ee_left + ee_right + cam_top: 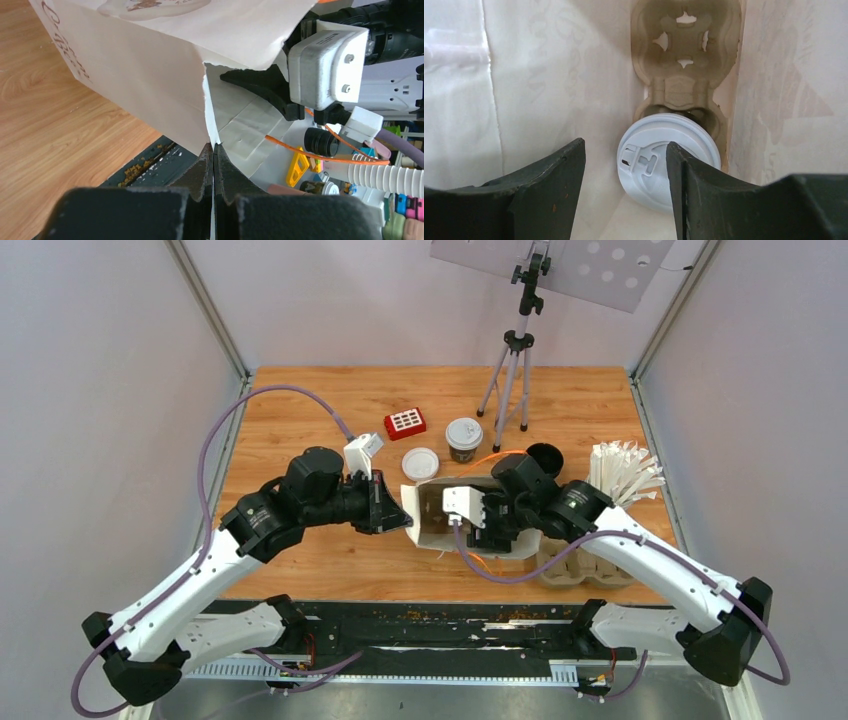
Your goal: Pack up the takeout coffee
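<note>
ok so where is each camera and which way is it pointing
top external: fixed above and behind the bases, looking down on the table; left arm and right arm meet at the paper bag
left wrist: looks along the left pincer, shut on the bag's edge; the right arm's wrist camera shows beyond
right wrist: inside the bag, looking past the open right pincer at a white-lidded cup against a cardboard tray
shared: the bag shows in all three
</note>
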{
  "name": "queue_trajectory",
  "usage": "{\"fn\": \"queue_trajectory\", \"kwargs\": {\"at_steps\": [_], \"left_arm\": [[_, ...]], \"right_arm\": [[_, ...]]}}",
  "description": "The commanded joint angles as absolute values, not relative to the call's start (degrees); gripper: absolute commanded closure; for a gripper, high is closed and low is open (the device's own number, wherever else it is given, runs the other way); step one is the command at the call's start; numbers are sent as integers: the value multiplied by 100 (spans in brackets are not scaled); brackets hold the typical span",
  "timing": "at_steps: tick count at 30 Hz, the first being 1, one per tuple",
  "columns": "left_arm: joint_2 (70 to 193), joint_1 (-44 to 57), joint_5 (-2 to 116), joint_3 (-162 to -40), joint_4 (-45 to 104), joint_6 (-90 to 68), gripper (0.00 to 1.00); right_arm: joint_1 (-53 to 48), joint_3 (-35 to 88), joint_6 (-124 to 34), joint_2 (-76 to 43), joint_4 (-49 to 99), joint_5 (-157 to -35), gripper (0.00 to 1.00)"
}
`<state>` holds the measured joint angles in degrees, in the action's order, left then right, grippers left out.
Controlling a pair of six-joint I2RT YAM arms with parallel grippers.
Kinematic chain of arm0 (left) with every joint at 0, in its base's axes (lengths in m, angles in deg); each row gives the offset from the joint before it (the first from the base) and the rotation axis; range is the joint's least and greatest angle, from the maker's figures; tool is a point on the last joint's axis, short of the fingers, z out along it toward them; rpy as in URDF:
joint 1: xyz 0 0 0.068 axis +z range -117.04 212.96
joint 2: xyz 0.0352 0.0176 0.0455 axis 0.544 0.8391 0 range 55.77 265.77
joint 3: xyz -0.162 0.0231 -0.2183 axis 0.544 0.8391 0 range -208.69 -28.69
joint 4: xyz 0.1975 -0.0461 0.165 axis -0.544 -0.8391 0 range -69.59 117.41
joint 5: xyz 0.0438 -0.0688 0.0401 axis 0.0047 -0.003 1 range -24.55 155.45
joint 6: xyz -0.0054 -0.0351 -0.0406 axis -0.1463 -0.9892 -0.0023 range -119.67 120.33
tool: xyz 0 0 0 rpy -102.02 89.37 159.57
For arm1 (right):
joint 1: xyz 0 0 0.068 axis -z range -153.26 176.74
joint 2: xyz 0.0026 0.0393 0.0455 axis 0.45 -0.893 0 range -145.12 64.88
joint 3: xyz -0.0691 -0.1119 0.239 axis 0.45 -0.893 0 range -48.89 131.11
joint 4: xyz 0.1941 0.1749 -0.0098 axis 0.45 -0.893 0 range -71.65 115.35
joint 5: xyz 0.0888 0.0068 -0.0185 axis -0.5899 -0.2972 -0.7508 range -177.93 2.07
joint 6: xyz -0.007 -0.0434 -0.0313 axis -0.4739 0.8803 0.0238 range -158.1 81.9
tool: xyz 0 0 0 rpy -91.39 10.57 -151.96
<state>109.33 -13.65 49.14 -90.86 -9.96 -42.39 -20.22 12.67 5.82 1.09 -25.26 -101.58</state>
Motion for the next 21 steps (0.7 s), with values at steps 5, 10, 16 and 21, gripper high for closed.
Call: {"fn": "queue_trajectory", "kwargs": {"at_steps": [5, 10, 16, 21], "left_arm": [[10618, -1380, 5387, -9629, -1996, -4798, 100], [10622, -1380, 5658, -10030, -2712, -5020, 100], [10519, -1382, 5997, -10189, -3207, -5205, 100], [10383, -1372, 6121, -9948, -3277, -5300, 100]], "right_arm": [[-2454, 2008, 286, -382, -3003, -10641, 40], [-2763, 2255, 216, -561, -3090, -10839, 40], [-2976, 2469, 131, -911, -3189, -11045, 40], [-3025, 2495, 121, -1146, -3163, -11084, 41]]}}
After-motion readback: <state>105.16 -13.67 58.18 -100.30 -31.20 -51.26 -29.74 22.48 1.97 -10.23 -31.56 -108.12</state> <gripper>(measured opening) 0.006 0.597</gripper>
